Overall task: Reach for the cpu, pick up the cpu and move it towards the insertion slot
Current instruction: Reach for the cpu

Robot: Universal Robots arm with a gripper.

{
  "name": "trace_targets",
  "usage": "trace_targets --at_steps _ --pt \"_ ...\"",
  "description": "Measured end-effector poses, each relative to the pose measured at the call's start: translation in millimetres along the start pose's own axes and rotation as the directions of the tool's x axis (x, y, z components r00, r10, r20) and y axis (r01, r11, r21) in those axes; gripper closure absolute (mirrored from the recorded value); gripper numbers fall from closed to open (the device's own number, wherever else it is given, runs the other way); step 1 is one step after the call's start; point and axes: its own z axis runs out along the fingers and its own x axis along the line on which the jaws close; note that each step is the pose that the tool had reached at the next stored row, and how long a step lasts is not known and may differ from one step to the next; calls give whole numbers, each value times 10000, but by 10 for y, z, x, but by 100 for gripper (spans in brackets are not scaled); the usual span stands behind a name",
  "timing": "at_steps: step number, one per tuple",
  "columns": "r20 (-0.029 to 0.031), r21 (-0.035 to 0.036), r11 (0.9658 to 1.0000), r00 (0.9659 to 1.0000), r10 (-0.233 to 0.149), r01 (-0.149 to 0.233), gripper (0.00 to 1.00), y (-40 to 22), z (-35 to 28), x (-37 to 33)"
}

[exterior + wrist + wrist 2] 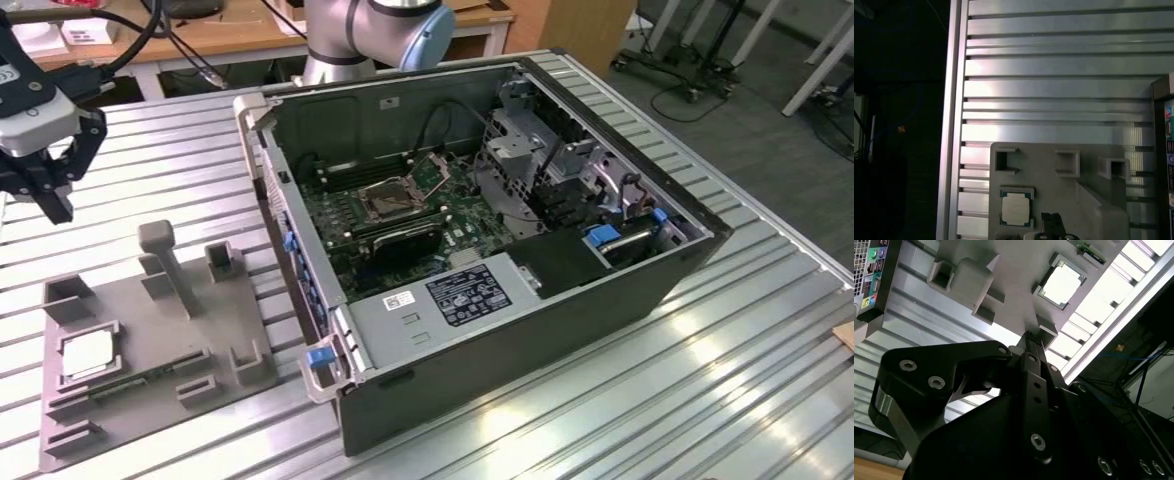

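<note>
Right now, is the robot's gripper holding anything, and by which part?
Nothing is held. The gripper hangs apart from the cpu, which lies in the grey fixture.

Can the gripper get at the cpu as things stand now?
Probably yes. The cpu lies uncovered in a pocket of the fixture. The gripper hangs higher, off to one side, and nothing stands between them.

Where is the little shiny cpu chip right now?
The cpu lies in a square pocket of the grey fixture at the exterior view's left, on the metal table beside the open computer case; the claw hangs clear of it.
</note>
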Motion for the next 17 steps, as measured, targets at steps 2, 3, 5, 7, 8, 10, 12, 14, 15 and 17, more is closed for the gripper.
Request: trace_targets --at_steps 2,3,5,7,8,10,12,14,15,17 --pt "0 0 10000 10000 0 0 90 -21 3 6" --pt "-1 0 10000 10000 0 0 90 -33 5 9" --pt "-1 0 10000 10000 0 0 90 -58 8 16" --pt "-1 0 10000 10000 -1 1 90 -84 10 23" --pt "-1 0 10000 10000 -1 1 90 -96 11 26" --pt "-1 0 10000 10000 0 0 90 -120 14 34" --pt "1 0 10000 10000 0 0 90 -135 19 42" --pt "0 0 10000 10000 1 -1 90 -145 28 56" --pt "0 0 10000 10000 0 0 90 -149 34 62" --pt "0 0 10000 10000 -1 1 90 -158 47 78"
